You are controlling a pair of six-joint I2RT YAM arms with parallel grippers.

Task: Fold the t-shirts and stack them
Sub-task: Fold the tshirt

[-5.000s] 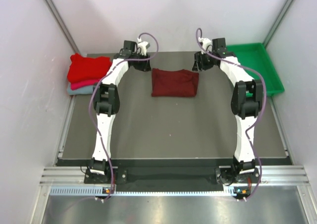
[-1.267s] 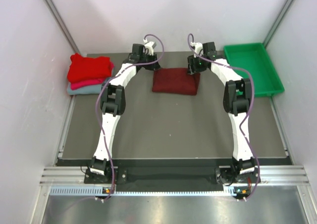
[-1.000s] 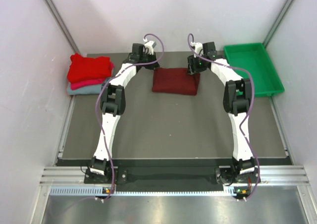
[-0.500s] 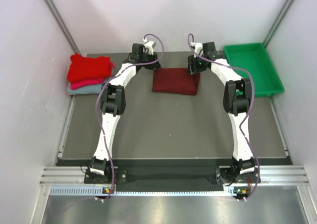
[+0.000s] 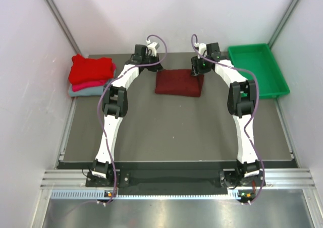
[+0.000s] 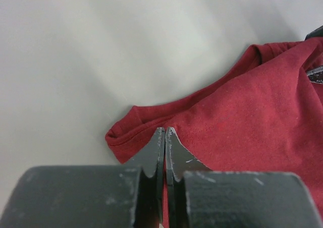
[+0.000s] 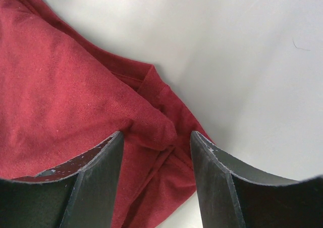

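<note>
The dark maroon t-shirt lies folded in a rectangle at the far middle of the table. My left gripper is at its far left corner. In the left wrist view it is shut, its tips pressed together just above the shirt's rolled edge, and no cloth shows between them. My right gripper is at the far right corner. It stands open, straddling a bunched fold of the maroon shirt. A stack of folded t-shirts sits at the far left: bright red over pink over grey-blue.
A green plastic tray stands at the far right corner of the dark table. White walls close in on the left, right and back. A metal rail runs along the near edge by the arm bases.
Since five seconds ago both grippers have come inward and down to the maroon shirt's far corners. Over the last second no arm and no shirt has visibly moved.
</note>
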